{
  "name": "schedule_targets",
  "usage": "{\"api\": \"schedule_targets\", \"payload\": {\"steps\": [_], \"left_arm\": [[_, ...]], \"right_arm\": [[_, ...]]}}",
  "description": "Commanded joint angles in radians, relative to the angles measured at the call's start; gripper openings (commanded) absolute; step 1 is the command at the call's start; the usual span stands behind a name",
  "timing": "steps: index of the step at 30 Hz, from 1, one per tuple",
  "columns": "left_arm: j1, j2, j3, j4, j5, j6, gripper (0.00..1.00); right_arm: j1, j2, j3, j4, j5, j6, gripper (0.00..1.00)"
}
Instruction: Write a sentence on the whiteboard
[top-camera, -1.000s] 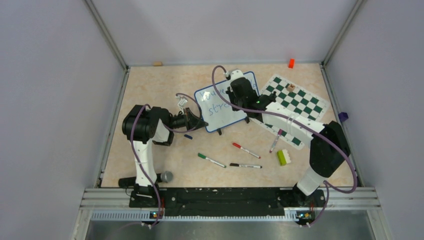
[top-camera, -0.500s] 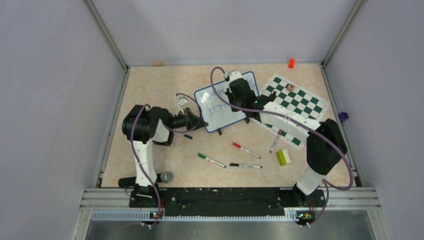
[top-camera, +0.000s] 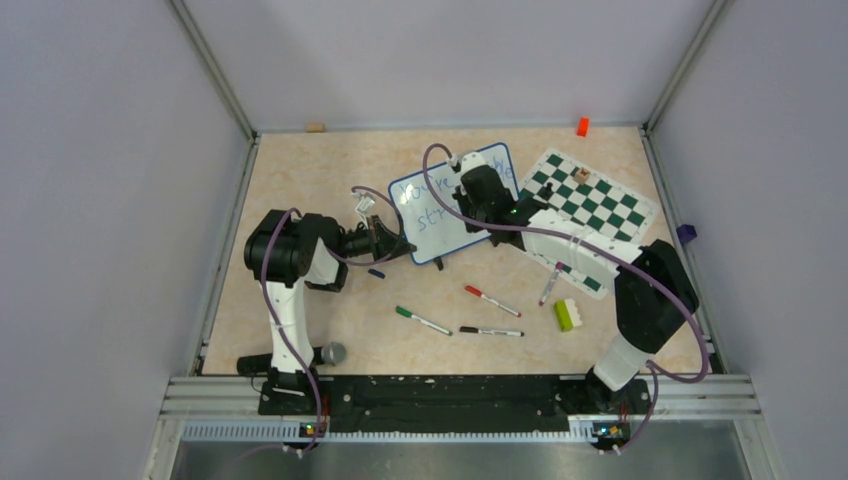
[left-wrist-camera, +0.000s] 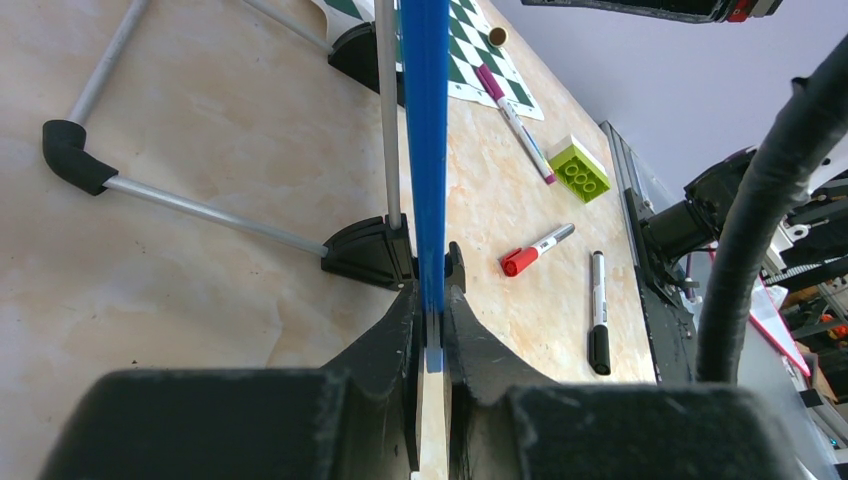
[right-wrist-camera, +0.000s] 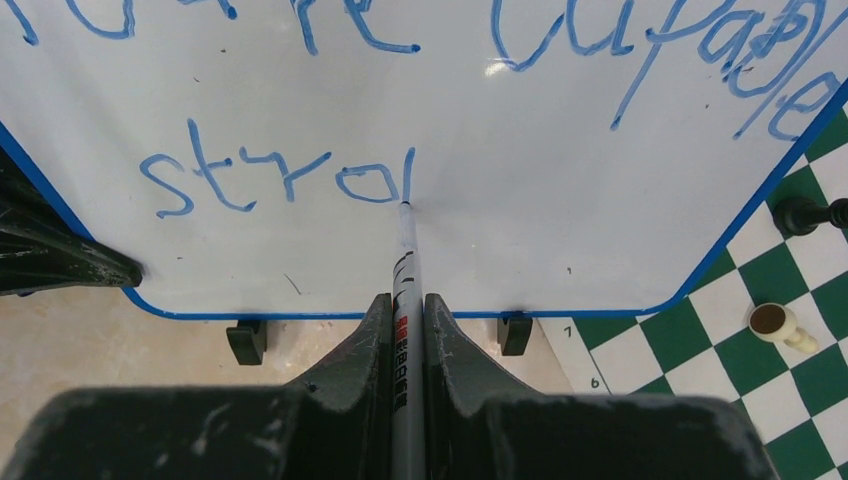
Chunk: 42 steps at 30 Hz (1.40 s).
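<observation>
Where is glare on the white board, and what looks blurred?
Top external view: a glare spot on the small glossy white board with blue frame, near its left corner. Right wrist view: only a small reflection; the blue handwritten words are sharp, the black right fingers holding the thin white marker soft. Left wrist view: left fingers and clamped frame edge blurred.

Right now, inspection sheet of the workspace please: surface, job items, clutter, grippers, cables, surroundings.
Surface: beige marbled tabletop; damage nothing seen.
Job's things: small blue-framed glossy whiteboard upright on black feet; blue handwritten sentence unfinished, lower line reads "stro" plus one stroke.
Clutter: green-and-white checkered chess mat, red-capped marker, green-capped marker, black marker, lime plastic brick.
Grippers: left gripper shut on the whiteboard's edge; right gripper shut on a thin white-barrelled marker, tip touching the board.
Cables: purple cable looping over each arm; snags nothing seen.
Surroundings: grey enclosure walls.
</observation>
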Motion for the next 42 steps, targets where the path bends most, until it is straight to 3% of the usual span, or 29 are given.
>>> {"api": "schedule_targets", "payload": {"steps": [1, 17, 42], "left_arm": [[0.002, -0.034, -0.003, 0.094, 0.045, 0.023, 0.06], [0.002, -0.033, -0.003, 0.094, 0.047, 0.021, 0.06], [0.003, -0.032, -0.002, 0.094, 0.045, 0.021, 0.06]], "right_arm": [[-0.009, -0.021, 0.001, 0.021, -0.007, 0.01, 0.0], [-0.029, 0.028, 0.116, 0.005, 0.036, -0.006, 0.0], [-0.044, -0.016, 0.009, -0.013, 0.001, 0.014, 0.0]]}}
